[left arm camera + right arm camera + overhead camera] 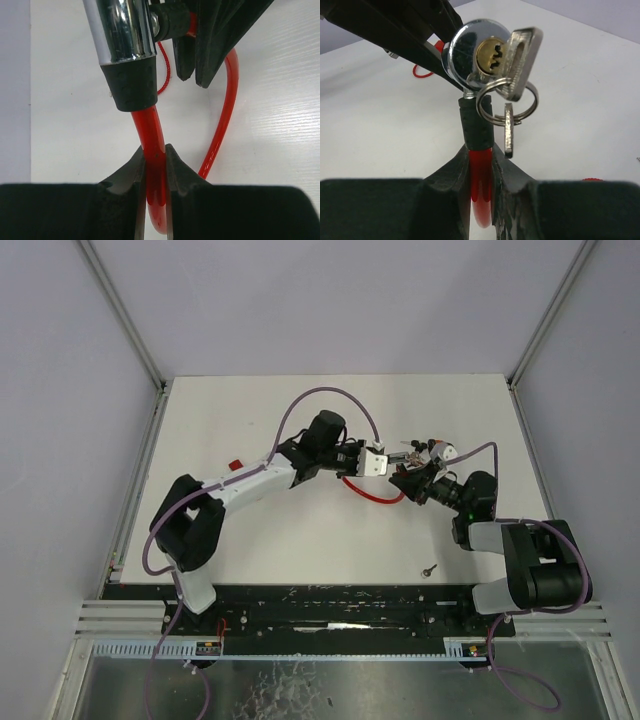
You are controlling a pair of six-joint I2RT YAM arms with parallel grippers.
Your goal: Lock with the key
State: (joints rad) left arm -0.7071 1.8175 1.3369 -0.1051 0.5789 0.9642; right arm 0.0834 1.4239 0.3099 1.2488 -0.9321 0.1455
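Note:
A cable lock with a red cable (pixel 372 497) hangs between both grippers above the table. My left gripper (pixel 155 152) is shut on the red cable (pixel 150 132) just below a black collar (pixel 132 85) and chrome barrel (pixel 120 30). My right gripper (pixel 481 155) is shut on the cable (pixel 481 175) under another black collar (pixel 476 125). Above it, the chrome lock head (pixel 467 52) shows an uncovered brass keyhole (pixel 490 52). A key (pixel 521 57) leans beside the keyhole on a ring (pixel 507 102), and a second key (pixel 508 131) dangles below. From above, the two grippers (pixel 375 462) (pixel 410 478) sit close together.
A small dark metal piece (pixel 429 569) lies on the white table (pixel 250 420) near the right arm's base. A small red object (pixel 236 465) sits beside the left arm. A thin red cord (pixel 165 70) lies on the table under the lock.

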